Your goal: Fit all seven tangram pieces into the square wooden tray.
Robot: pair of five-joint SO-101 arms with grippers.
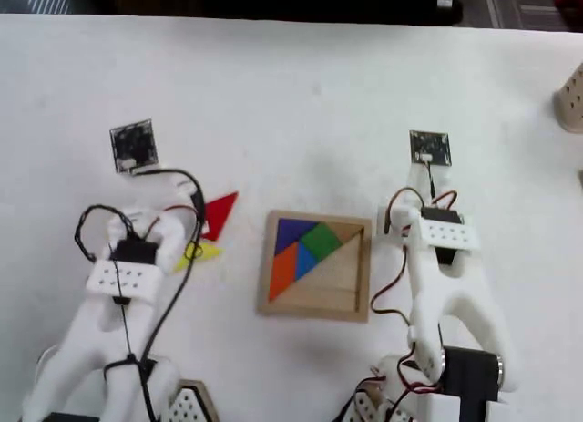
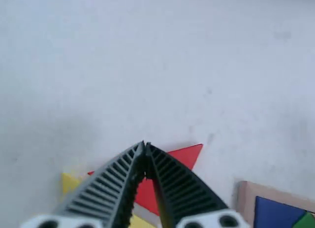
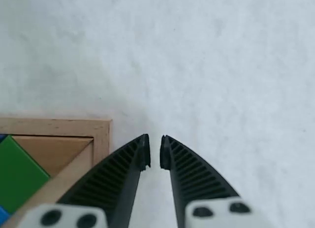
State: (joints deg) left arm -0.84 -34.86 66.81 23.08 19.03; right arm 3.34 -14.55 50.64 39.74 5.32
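Tabletop (image 1: pixel 301 94) in plain white carries everything. At the far left stands the left arm (image 1: pixel 123 276), white with black cables looped over it. Its gripper (image 2: pixel 145 150) has the jaws clenched, tips meeting, with nothing between them. In the left wrist view the tips sit over a red triangle (image 2: pixel 183 156); whether they touch it cannot be told. A yellow piece (image 2: pixel 70 182) lies just beside the red one, partly hidden under the fingers (image 2: pixel 106 188).

From above, the yellow piece (image 1: pixel 205 252) and the red triangle (image 1: pixel 220 211) lie outside the tray, between the left arm and the tray's left edge.

The square wooden tray (image 1: pixel 317 311) sits in the middle, between the two arms. A purple piece, a blue piece (image 1: pixel 291 231), a green piece (image 1: pixel 322 241) and an orange piece (image 1: pixel 282 269) fill its upper left part, edges touching. The rest is a plain wood tone; whether that is pieces or bare floor cannot be told.

To the right stands the right arm (image 1: pixel 442 258). Its gripper (image 3: pixel 154 151) is released only a little, a narrow gap between the tips, holding nothing, just beside the tray's corner over bare table.
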